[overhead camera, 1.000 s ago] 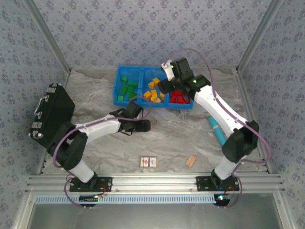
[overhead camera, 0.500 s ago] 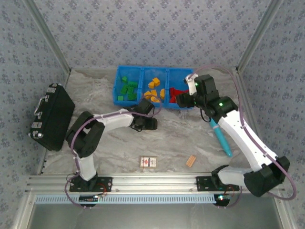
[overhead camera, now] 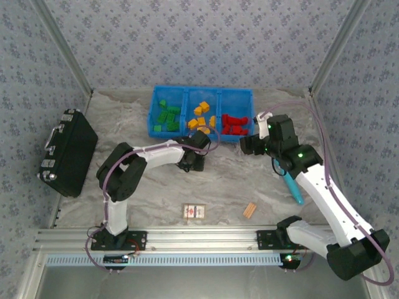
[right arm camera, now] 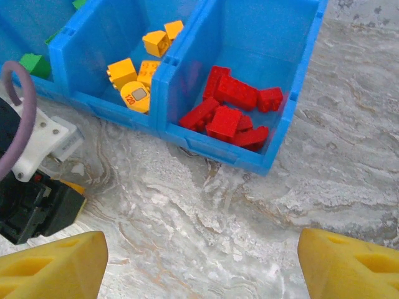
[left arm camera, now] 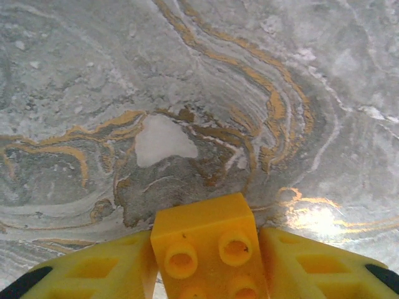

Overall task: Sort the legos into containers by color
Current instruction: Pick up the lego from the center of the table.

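The containers are three joined blue bins at the back of the table. They hold green legos, orange-yellow legos and red legos. My left gripper is low over the table just in front of the middle bin. In the left wrist view it is shut on an orange-yellow lego, studs facing the camera, close above the marbled surface. My right gripper stands open and empty over bare table in front of the red bin; the red legos lie inside.
A black case lies at the left edge. A red-and-white card and a tan wooden block lie near the front. A teal pen lies under my right arm. Metal frame posts border both sides.
My left gripper slid right toward the bins and closed on the orange-yellow lego. My right gripper drew back from over the red bin toward the right and opened wider.
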Robot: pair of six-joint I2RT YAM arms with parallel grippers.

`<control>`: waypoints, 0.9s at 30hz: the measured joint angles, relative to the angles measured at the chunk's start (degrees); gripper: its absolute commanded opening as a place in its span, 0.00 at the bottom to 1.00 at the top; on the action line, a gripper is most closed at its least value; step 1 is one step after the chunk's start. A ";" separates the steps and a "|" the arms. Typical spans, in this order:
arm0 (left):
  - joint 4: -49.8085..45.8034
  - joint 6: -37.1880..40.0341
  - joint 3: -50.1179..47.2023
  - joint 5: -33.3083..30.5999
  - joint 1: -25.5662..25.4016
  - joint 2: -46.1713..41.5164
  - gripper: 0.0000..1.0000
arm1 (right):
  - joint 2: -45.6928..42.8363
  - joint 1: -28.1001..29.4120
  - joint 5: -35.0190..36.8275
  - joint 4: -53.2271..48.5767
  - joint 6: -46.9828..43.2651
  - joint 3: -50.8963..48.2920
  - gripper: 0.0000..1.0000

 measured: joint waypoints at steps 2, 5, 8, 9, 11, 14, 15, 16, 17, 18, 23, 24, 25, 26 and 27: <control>-0.11 -0.02 0.02 -0.70 -0.22 0.00 0.43 | -0.74 -0.07 -0.13 -0.04 0.24 -1.14 0.83; -0.22 -0.02 0.02 -1.09 -0.28 0.00 0.37 | -3.04 -0.09 -0.13 -0.20 1.22 -3.04 0.83; -0.87 -0.04 0.46 -1.27 -0.44 0.09 0.28 | -5.79 -0.63 -0.13 -1.05 2.40 -4.66 0.84; -1.11 0.00 0.61 -1.31 -0.44 0.15 0.27 | -6.71 -1.01 -0.13 -1.44 2.84 -5.16 0.85; -1.53 0.22 0.94 -1.38 -0.44 0.31 0.27 | -7.93 -1.68 -0.13 -2.10 3.63 -5.92 0.85; -2.12 0.46 1.38 -1.42 -0.44 0.52 0.26 | -8.85 -2.47 -0.13 -3.13 4.66 -7.02 0.85; -2.36 0.50 1.57 -1.44 -0.44 0.61 0.25 | -8.96 -2.67 -0.15 -3.45 4.96 -7.37 0.85; -2.71 0.68 1.77 -1.46 -0.44 0.63 0.25 | -8.96 -2.78 -0.17 -3.54 5.35 -7.67 0.85; -3.23 0.92 2.03 -1.90 -0.42 0.70 0.25 | -8.96 -3.02 -0.37 -3.72 5.75 -8.02 0.85; -4.00 1.20 2.38 -2.32 -0.37 0.70 0.25 | -8.92 -3.34 -0.68 -3.85 6.16 -8.37 0.85; -8.90 3.52 7.37 -4.76 0.04 0.37 0.25 | -8.70 -5.09 -2.03 -3.76 7.85 -9.57 0.85; -9.81 4.22 9.09 -5.35 0.13 0.07 0.25 | -8.66 -5.33 -2.32 -3.65 8.17 -9.88 0.85; -10.60 4.87 10.69 -5.77 0.13 -0.22 0.25 | -8.63 -5.49 -2.71 -3.65 8.37 -10.10 0.85; -11.52 5.68 12.87 -6.29 0.35 -0.57 0.25 | -8.57 -5.57 -2.95 -3.50 8.61 -10.38 0.85; -12.22 6.58 15.15 -6.84 0.39 -0.85 0.25 | -8.57 -5.60 -3.30 -3.37 8.79 -10.62 0.86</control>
